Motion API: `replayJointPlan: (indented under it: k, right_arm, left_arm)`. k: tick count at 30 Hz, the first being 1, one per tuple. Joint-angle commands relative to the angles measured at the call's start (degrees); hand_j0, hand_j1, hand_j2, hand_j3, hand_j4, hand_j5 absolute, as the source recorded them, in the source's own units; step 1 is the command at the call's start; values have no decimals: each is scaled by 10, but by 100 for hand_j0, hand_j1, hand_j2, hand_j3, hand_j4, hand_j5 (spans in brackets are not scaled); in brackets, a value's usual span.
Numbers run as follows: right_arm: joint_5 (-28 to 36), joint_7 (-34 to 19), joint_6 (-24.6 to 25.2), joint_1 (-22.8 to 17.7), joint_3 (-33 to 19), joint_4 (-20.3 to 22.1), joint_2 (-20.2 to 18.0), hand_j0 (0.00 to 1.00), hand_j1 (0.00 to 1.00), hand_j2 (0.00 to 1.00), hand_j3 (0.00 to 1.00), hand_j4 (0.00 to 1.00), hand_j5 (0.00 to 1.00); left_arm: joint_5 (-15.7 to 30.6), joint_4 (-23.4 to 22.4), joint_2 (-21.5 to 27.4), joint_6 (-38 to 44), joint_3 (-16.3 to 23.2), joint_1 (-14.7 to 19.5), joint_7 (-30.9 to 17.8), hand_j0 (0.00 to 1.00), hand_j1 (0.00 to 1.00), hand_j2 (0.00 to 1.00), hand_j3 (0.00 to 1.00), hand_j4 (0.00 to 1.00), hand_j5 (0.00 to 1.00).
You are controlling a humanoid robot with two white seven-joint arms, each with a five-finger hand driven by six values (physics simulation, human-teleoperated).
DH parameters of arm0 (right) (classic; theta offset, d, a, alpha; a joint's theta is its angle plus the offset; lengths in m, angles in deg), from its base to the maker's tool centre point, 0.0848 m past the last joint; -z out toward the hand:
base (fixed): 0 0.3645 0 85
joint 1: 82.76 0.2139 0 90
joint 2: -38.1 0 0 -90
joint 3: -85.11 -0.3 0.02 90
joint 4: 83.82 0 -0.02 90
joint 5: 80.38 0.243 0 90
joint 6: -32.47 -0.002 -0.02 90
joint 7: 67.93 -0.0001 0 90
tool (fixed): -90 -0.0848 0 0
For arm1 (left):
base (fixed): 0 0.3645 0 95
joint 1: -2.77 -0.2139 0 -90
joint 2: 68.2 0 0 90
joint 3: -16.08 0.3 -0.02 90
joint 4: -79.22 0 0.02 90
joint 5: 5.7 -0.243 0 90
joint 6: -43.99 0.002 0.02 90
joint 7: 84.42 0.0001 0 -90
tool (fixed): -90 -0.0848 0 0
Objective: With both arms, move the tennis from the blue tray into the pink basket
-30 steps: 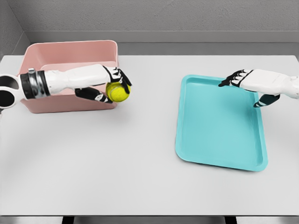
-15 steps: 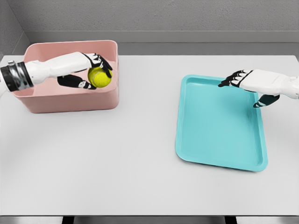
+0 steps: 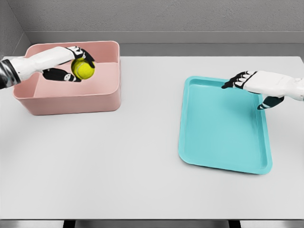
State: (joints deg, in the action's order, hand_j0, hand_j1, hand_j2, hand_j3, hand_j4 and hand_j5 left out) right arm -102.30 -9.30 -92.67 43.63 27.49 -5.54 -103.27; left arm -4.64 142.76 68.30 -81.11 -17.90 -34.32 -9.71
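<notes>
A yellow-green tennis ball [image 3: 83, 69] hangs over the inside of the pink basket [image 3: 71, 100] at the table's far left. My left hand [image 3: 75, 65] is shut on the ball, its arm coming in from the left edge above the basket's rim. The blue tray [image 3: 223, 128] lies flat on the right half of the table and holds nothing. My right hand [image 3: 247, 85] hovers over the tray's far right corner, fingers relaxed and spread, holding nothing.
The white table [image 3: 118, 161] stretches between basket and tray. A grey wall runs behind the table's back edge.
My left hand has carried the ball from the basket's right rim, near its front corner, up, back and leftward over its interior. The right arm has not moved.
</notes>
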Motion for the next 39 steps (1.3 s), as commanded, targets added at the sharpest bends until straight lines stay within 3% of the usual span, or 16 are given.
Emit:
replayJointPlan:
  k: [1,15,16,17,20,27,35,37,39]
  right_arm:
    - [3,0,1,0,1,0,0,100,100,100,100,100,100]
    - [3,0,1,1,2,-1,4,100,100,100,100,100,100]
    - [3,0,1,1,1,-1,4,100,100,100,100,100,100]
    - [3,0,1,1,1,-1,4,100,100,100,100,100,100]
    - [3,0,1,1,1,-1,4,100,100,100,100,100,100]
    - [3,0,1,1,1,0,3,100,100,100,100,100,100]
    - [3,0,1,0,2,-1,4,100,100,100,100,100,100]
    - [3,0,1,0,2,-2,4,100,100,100,100,100,100]
    - [3,0,1,0,2,-8,4,100,100,100,100,100,100]
  left_arm:
    - [3,-28,-12,1,-1,0,9,51,51,51,51,51,51]
    - [-17,-170,-76,1,0,21,9,53,53,53,53,53,53]
    - [-17,-176,-79,1,0,21,9,61,61,61,61,61,61]
    - [-17,-177,-79,1,0,21,9,100,100,100,100,100,100]
    - [-15,-174,-79,1,-4,21,9,100,100,100,100,100,100]
    - [-9,-126,-70,1,-51,11,9,100,100,100,100,100,100]
    - [33,-2,13,1,-63,-33,9,100,100,100,100,100,100]
    - [42,26,33,1,-72,-52,10,100,100,100,100,100,100]
    - [43,52,49,1,-112,-88,22,100,100,100,100,100,100]
